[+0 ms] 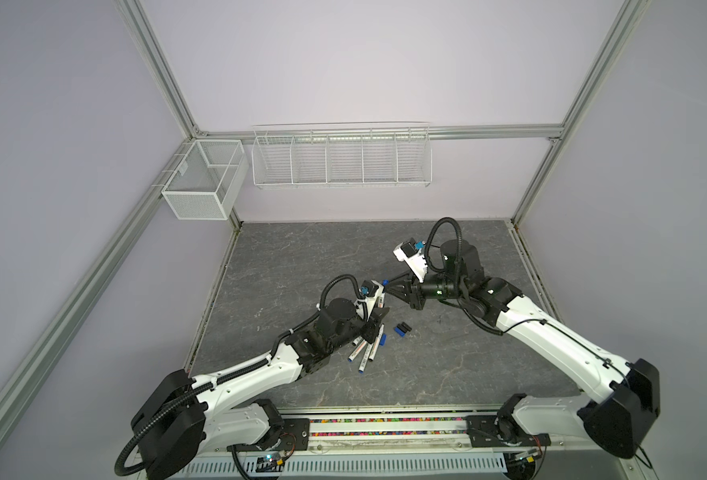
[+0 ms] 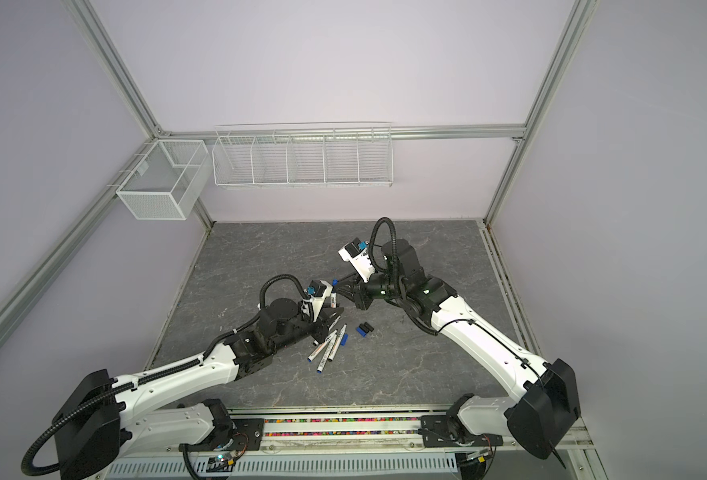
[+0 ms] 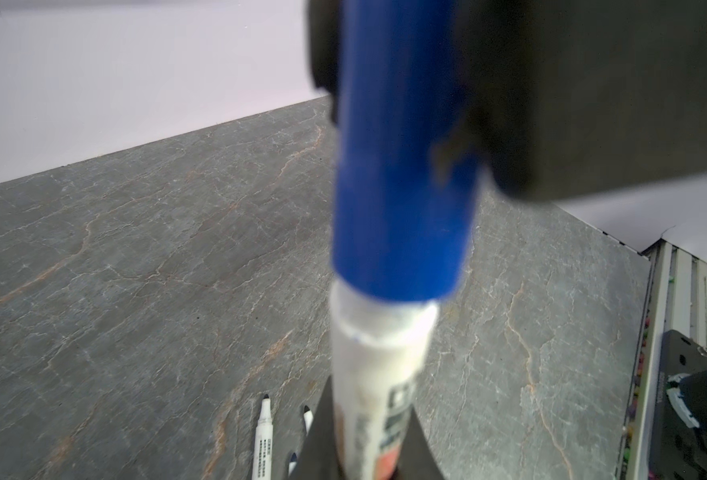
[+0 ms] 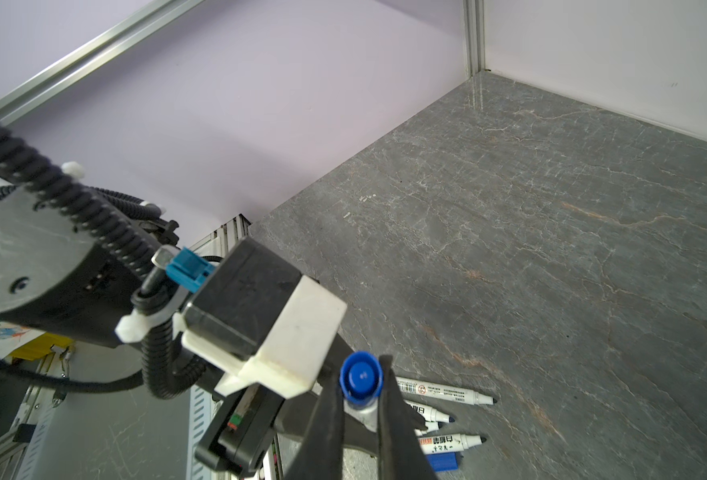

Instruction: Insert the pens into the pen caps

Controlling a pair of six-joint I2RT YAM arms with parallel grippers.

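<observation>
Our left gripper is clamped on the barrel of one pen, low down by the label, so the tip end sticks out free & steady for capping. We hold it up off the table, angled twd the other arm, prob. so both can push along one line. A blue cap sits over that tip end. A white collar shows below its rim, so we judge it's not fully home yet. Our right gripper is pinched on the cap's sides, w/ the closed end facing back along its own arm. That leaves the open mouth clear for the pen. Down on the table, four loose pens lie bunched by the left arm, tips bare. The spare caps sit just to their right, handy for the next rounds.
</observation>
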